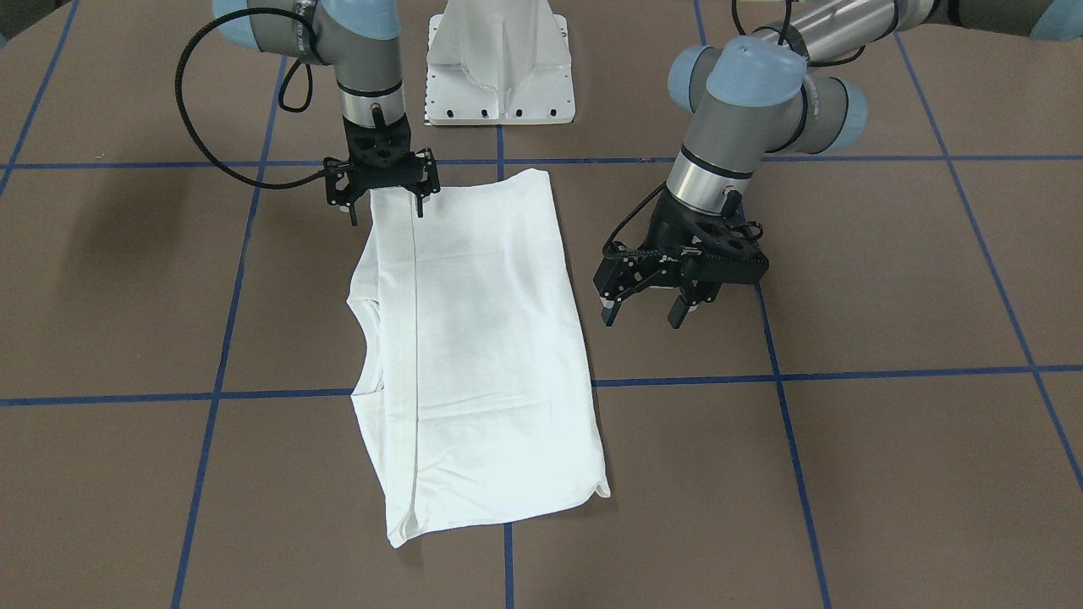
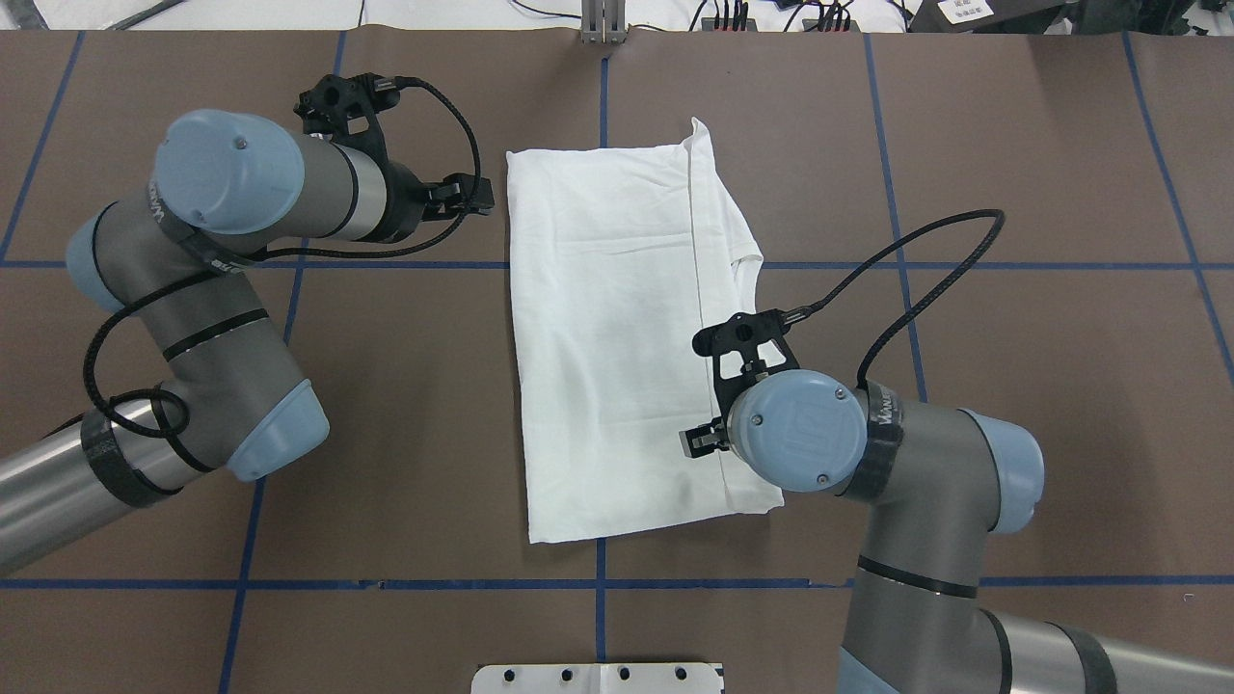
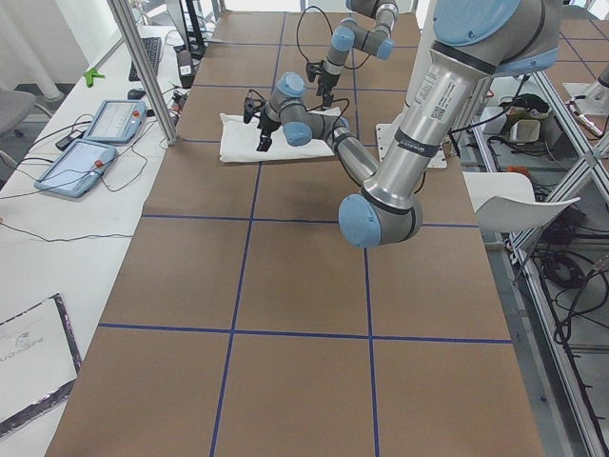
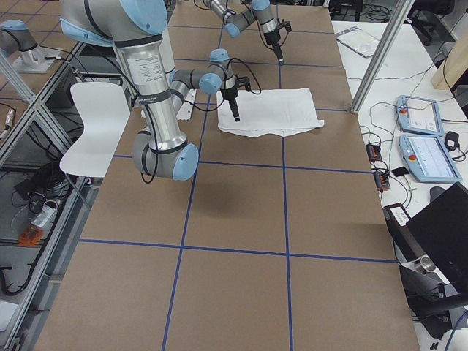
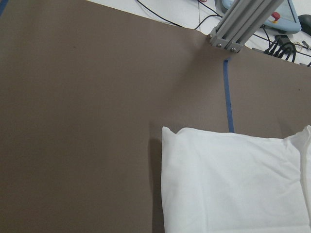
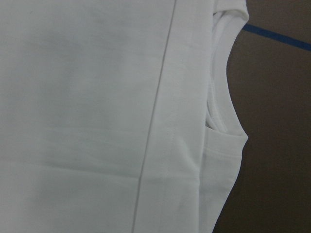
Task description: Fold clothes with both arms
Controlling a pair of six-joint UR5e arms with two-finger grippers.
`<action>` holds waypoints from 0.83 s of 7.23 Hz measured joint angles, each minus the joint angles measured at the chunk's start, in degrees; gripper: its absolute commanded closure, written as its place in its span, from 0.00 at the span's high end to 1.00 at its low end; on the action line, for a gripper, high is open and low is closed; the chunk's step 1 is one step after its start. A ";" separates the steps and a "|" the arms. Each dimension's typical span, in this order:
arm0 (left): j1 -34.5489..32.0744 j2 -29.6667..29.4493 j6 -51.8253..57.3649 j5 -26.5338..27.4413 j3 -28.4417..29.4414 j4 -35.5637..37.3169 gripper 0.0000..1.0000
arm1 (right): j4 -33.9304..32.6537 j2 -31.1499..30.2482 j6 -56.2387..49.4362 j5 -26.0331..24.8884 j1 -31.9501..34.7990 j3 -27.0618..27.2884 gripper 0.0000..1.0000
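The left claw [image 1: 645, 311] hangs over bare brown counter [image 1: 846, 465], its fingers spread and holding nothing, just beside the long edge of the white T-shirt [image 1: 482, 338]. The shirt lies flat on the counter mid-table, folded into a long rectangle across a blue tape line [image 1: 846, 372], with its neck opening on the edge toward the robot's right. The right claw [image 1: 386, 210] points down at the shirt's corner nearest the white pedestal [image 1: 499, 68], its fingers apart, one over the cloth and one beside it.
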 measured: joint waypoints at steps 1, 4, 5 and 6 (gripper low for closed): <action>0.72 0.32 -0.88 -0.10 -0.88 0.75 1.00 | 0.02 0.48 -0.86 -0.86 -1.29 -0.90 1.00; 3.37 0.18 -4.19 0.15 -0.97 0.95 1.00 | -0.01 0.09 -1.41 -1.27 -3.74 -1.99 1.00; 4.02 0.04 -5.07 0.23 -0.94 0.89 1.00 | -0.15 -0.23 -1.61 -1.20 -4.20 -2.07 1.00; 4.38 -0.04 -5.54 0.29 -0.88 0.84 1.00 | -0.26 -0.42 -1.83 -1.16 -4.48 -2.09 1.00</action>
